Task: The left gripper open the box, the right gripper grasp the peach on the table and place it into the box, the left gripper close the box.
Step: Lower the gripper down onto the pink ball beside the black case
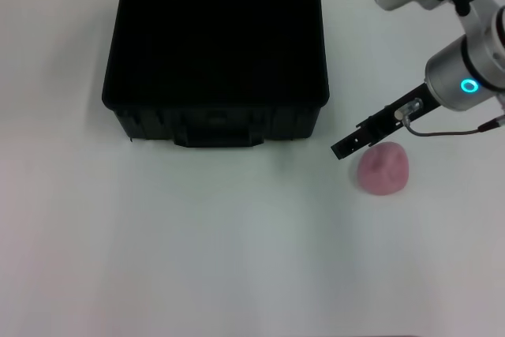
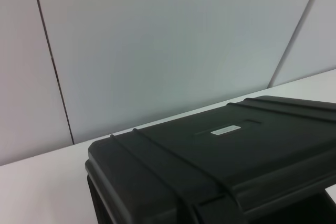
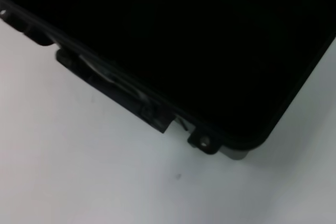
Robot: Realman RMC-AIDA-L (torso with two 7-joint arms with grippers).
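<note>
Peach (image 1: pixel 383 168) on white table (image 1: pixel 197 250), nearest the head camera, front-right, well apart from the box. Right gripper (image 1: pixel 347 147) angled down just above and left of the peach, tip close to it, not gripping it; whether its fingers are parted cannot be told. Box (image 1: pixel 215 69) at the back of the table, lid raised, dark interior exposed. White label (image 2: pixel 224 129) visible on lid. Left gripper not seen.
</note>
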